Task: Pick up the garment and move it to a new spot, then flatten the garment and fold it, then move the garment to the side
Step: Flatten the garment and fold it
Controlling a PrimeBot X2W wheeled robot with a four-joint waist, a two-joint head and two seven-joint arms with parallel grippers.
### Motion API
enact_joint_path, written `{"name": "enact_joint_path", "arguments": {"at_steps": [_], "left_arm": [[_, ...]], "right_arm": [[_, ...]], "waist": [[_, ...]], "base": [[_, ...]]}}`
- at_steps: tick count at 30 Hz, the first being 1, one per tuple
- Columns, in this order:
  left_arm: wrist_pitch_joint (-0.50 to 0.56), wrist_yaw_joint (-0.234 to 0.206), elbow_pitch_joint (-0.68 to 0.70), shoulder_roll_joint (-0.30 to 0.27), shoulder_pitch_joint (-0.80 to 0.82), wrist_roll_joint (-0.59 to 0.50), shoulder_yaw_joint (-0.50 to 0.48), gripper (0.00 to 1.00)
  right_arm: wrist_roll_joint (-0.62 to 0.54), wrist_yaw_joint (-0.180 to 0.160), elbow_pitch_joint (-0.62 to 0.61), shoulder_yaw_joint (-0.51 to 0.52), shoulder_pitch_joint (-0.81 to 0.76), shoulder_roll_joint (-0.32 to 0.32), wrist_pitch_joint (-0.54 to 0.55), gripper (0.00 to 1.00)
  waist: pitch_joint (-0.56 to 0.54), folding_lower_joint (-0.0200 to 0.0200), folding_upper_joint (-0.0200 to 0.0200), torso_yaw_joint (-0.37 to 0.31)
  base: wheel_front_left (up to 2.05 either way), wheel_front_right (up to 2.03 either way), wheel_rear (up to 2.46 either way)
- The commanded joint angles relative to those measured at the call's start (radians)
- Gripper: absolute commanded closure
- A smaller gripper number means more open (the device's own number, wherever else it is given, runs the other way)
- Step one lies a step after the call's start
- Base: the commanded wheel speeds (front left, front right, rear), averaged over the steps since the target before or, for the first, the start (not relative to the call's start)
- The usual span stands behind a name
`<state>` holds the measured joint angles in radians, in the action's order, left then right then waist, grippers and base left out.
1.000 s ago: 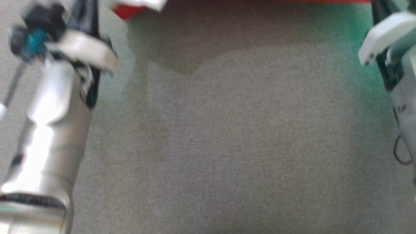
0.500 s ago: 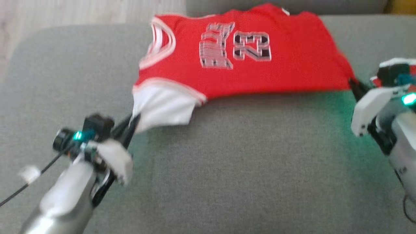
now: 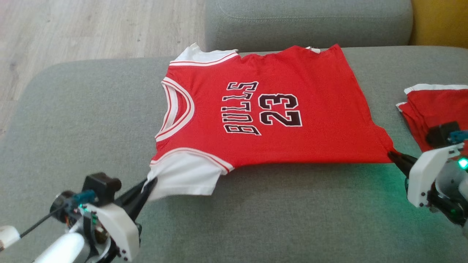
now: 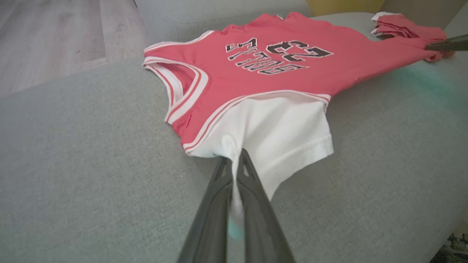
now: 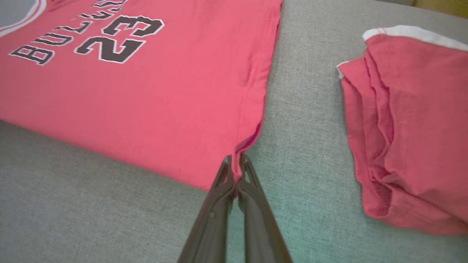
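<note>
The left tool [image 3: 149, 182] is clamped on the white sleeve [image 3: 182, 179] of the red Bulls jersey [image 3: 292, 146], which lies face-up on the grey sofa seat [image 3: 256, 219]. The right tool [image 3: 394, 157] pinches its hem corner [image 5: 252, 135]. Best to draw both low and evenly apart to flatten it, clear of the folded red garment [image 3: 435, 106].

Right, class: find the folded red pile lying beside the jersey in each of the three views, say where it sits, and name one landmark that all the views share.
Head view: the folded red pile lies at the right edge, apart from the jersey.
Left wrist view: the pile is small, in the top right corner.
Right wrist view: the pile is large, along the right side.
Shared landmark: the black 23 on the jersey.
</note>
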<state>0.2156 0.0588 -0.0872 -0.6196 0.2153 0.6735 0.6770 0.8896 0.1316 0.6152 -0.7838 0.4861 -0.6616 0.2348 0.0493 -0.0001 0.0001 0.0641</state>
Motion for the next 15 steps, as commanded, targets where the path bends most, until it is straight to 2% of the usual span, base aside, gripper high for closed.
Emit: {"name": "enact_joint_path", "arguments": {"at_steps": [1, 6, 15], "left_arm": [[-0.002, -0.022, 0.055, -0.05, 0.057, 0.002, -0.068, 1.0], [0.007, -0.055, 0.112, -0.058, 0.084, -0.008, -0.09, 1.0], [0.04, -0.064, 0.079, -0.056, 0.221, -0.056, -0.099, 1.0]], "right_arm": [[0.021, -0.001, -0.043, 0.01, -0.011, -0.051, -0.012, 1.0], [0.054, -0.001, -0.115, 0.055, -0.02, -0.075, -0.016, 1.0], [0.008, -0.001, -0.149, 0.108, 0.043, -0.046, 0.02, 1.0]], "waist": [[0.003, 0.0001, -0.0001, -0.002], [0.028, 0.0001, -0.0001, -0.013], [0.099, 0.0001, -0.0001, -0.028]], "base": [[0.0, 0.0, 0.0], [0.0, 0.0, 0.0], [0.0, 0.0, 0.0]]}}
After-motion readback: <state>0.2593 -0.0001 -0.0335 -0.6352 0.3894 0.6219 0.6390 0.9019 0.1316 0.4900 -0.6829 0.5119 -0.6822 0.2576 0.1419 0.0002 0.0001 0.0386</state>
